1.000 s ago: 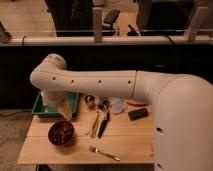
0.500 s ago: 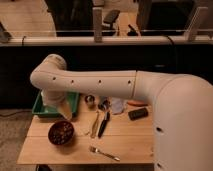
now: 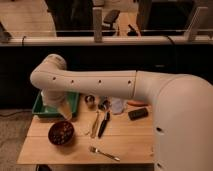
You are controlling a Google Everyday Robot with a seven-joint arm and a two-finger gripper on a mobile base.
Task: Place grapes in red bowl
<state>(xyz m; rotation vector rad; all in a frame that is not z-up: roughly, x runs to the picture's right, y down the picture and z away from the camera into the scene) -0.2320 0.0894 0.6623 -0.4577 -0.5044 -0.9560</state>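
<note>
1. The arm is a smooth, off-white shell, thick and tubular, widening into a very broad rounded segment at the right.
2. A row of small dark dots, possibly screw holes or fasteners, runs along the long horizontal segment.
3. The elbow at the left end is a rounded, bulbous joint cap in the same pale colour.
4. Two small dark marks sit on the wide near segment's left edge.
5. The gripper (image 3: 65, 113) shows as a pale, tapering shape below the elbow.
</note>
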